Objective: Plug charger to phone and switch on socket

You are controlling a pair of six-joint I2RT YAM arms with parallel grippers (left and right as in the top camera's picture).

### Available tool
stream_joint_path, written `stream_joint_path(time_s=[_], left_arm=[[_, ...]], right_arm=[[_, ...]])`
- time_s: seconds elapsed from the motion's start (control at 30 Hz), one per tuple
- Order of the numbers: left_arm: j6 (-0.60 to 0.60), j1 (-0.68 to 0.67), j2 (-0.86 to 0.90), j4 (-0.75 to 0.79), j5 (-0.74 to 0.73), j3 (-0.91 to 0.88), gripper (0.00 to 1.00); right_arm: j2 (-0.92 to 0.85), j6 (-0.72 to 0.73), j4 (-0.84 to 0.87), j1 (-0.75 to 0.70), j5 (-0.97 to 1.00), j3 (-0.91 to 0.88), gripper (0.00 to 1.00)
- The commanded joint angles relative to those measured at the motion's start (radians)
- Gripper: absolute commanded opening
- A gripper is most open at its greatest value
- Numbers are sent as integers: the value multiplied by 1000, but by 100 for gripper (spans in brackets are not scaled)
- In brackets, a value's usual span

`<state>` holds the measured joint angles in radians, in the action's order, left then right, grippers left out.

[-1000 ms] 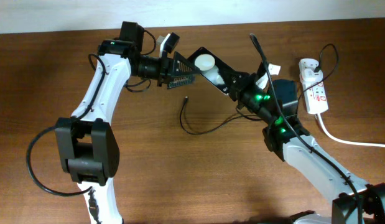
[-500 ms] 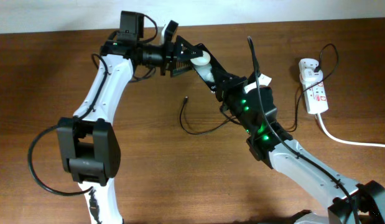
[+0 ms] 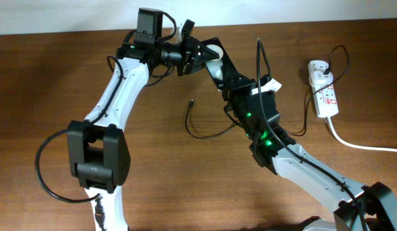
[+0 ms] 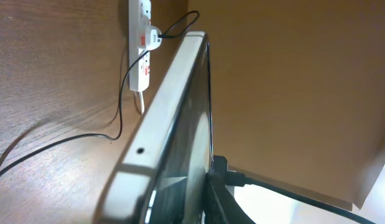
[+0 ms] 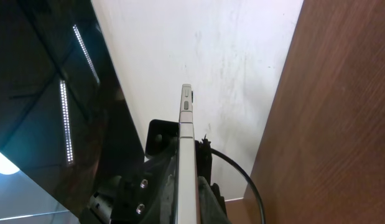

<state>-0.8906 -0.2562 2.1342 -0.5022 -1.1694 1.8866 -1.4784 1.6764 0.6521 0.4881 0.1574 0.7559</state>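
The phone (image 3: 213,58) hangs in the air over the far middle of the table, held by my right gripper alone. My right gripper (image 3: 220,72) is shut on its near end, and the right wrist view shows the phone's silver edge (image 5: 186,143) pinched between the fingers. My left gripper (image 3: 195,54) is still closing around the far end, with a black finger (image 4: 218,190) close to the phone's side (image 4: 161,118). The charger's connector tip (image 3: 192,101) lies loose on the table. Its thin black cable (image 3: 208,135) runs to the white plug (image 3: 320,67) in the socket (image 3: 326,93).
The socket's thick white cord (image 3: 362,146) trails off to the right edge. The charger cable (image 4: 120,106) loops across the wood below the phone. A pale wall borders the table's far edge.
The right arm held the phone roughly in place. The left gripper moved in and began closing its jaws around the phone's other end.
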Motion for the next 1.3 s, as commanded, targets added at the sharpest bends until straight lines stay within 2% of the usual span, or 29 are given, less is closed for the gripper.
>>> stream_joint_path(time_s=[0.0, 0.33, 0.47, 0.57, 0.7, 0.83, 0.87, 0.93, 1.13, 1.27], left_arm=[[-3, -6, -4, 5, 21, 6, 19], [-68, -37, -4, 91, 53, 6, 18], [-86, -37, -4, 90, 60, 6, 5], [-86, -37, -4, 91, 60, 6, 0], [-93, -37, -4, 90, 68, 6, 0], [-92, -36, -4, 90, 68, 6, 0], [-92, -35, -4, 90, 73, 6, 0], [-80, -30, -4, 90, 84, 6, 0], [34, 27, -4, 40, 97, 6, 0], [122, 79, -4, -61, 97, 6, 0]], right_arm=[[-6, 31, 19, 10, 10, 32, 4], [-6, 35, 18, 10, -26, 32, 4], [-6, 34, 13, 10, -26, 32, 8], [-6, 34, 13, 10, -27, 32, 12], [-6, 34, 14, 10, -26, 32, 41], [-6, 34, 4, 10, -26, 32, 62], [-6, 34, -5, 10, -26, 32, 72], [-6, 34, -32, 9, -26, 32, 99], [-6, 21, -89, 8, -25, 32, 99], [-6, -103, -118, 8, -27, 32, 99]])
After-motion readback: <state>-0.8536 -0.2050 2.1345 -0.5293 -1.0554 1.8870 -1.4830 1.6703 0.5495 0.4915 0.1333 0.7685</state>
